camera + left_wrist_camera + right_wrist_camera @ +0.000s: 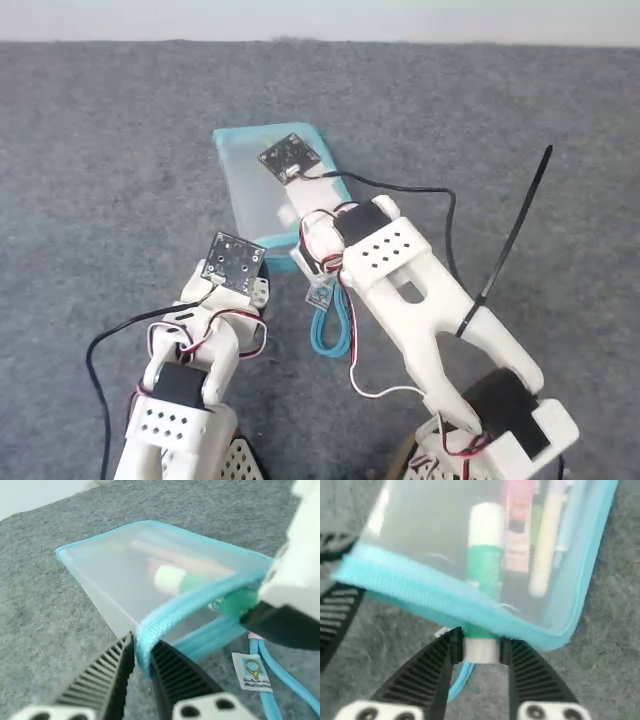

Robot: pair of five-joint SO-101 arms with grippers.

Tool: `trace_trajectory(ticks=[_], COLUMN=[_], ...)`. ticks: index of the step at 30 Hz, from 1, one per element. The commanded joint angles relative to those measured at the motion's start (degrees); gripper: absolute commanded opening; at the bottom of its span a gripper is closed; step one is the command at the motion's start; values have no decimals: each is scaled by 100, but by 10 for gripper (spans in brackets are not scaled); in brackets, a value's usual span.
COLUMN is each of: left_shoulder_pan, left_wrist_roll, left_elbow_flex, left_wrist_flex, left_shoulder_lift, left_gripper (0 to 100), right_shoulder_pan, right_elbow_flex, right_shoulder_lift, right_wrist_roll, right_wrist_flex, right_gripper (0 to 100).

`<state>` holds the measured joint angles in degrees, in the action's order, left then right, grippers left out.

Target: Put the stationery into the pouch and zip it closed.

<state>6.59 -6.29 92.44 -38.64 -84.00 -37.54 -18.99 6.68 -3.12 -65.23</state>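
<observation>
A translucent pouch [250, 180] with teal edging lies on the grey carpet, its mouth towards the arms. My left gripper [141, 646] is shut on the teal zipper edge [165, 617] at one corner of the mouth. At the mouth's other side my right gripper [480, 647] is opening around the white end of a green and white stick [485, 562], most of which lies inside the pouch [430, 535]. A pink item [517, 525] and a cream pen [545, 545] lie inside beside it. In the left wrist view the right gripper [280, 620] shows at the mouth.
A blue lanyard cord [330, 330] with a small white tag [252, 672] lies on the carpet just in front of the pouch, between the two arms. Black cables [420, 190] trail from both wrists. Open carpet surrounds the pouch.
</observation>
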Motion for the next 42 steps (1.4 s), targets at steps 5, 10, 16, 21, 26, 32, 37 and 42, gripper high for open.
trace_trajectory(ticks=[5,10,16,21,26,32,37,42], left_shoulder_pan=[79,70,26,26,26,26,26,26], left_wrist_roll=[-9,-26,-26,-26,-26,-26,-18,-9], left_elbow_flex=[-277,-251,-251,-259,-259,-259,-259,-268], left_wrist_flex=[105,114,114,114,114,114,114,105], left_shoulder_lift=[-26,-26,-26,-26,-26,-26,-26,-26], left_gripper=[12,12,12,12,12,12,12,12], right_shoulder_pan=[-66,-75,-31,-31,-31,-22,-48,-22], right_elbow_flex=[352,246,-1125,-2875,-3569,-4018,-4026,-4018], right_shoulder_lift=[488,1191,2695,3653,3873,3864,3855,3345], right_wrist_roll=[193,-141,-721,-1398,-2040,-2453,-2453,-2462], right_wrist_flex=[145,-259,-31,1086,1385,1815,1974,2237], right_gripper=[236,234,234,236,239,297,306,306])
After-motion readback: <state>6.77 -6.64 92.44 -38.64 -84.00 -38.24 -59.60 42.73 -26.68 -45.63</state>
